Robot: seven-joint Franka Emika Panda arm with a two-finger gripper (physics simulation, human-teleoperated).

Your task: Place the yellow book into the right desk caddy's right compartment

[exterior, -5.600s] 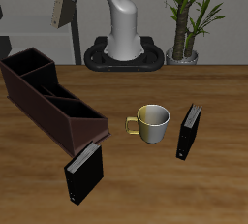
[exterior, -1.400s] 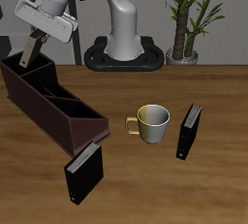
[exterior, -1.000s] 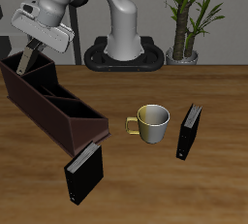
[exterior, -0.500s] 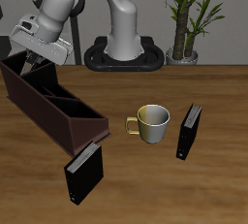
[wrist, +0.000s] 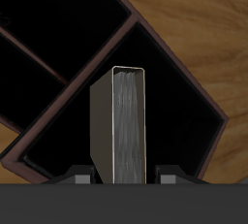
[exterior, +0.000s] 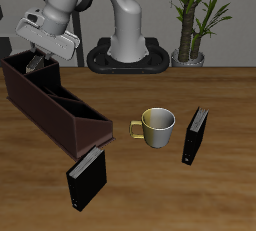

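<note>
Found the gripper [exterior: 36,62] open and clear of the yellow book [wrist: 124,123], released and standing in the right compartment [wrist: 184,121] at the back end of the right desk caddy [exterior: 60,110]. Judged as the retreat after release (book no longer held); next called for a short straight ascent clear of the walls.
</note>
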